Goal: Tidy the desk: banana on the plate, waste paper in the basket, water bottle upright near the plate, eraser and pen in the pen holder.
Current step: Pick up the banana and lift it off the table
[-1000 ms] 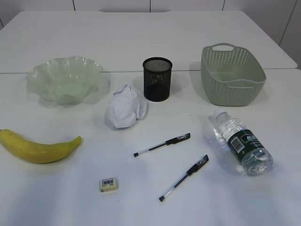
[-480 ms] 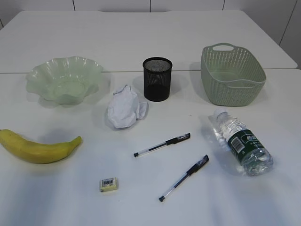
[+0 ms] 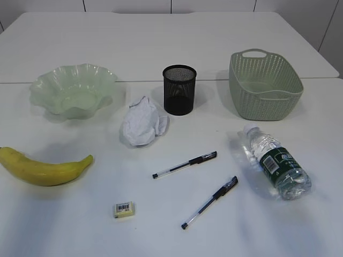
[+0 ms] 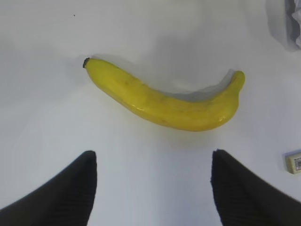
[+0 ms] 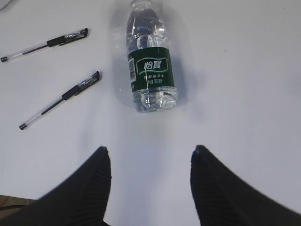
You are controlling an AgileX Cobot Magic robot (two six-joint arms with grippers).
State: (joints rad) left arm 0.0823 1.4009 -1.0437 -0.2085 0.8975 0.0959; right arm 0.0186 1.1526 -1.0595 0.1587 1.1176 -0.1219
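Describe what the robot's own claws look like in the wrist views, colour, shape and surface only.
Only the fingertips show. The left claw has two black fingers that rise from the bottom edge as broad wedges narrowing to rounded tips, with a finely ribbed, matte surface. The right claw looks the same: two black, ribbed, tapering fingers. No cables, markings or arm links are visible, and the exterior view shows neither arm.

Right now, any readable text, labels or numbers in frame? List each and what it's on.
"怡寶": white characters on the dark green label of the water bottle; the smaller line under them is too blurred to read.
White side panel on that label: fine print, too small to read.
Eraser: barcode sticker, digits too small to read.
Pens, basket, pen holder: no legible text.
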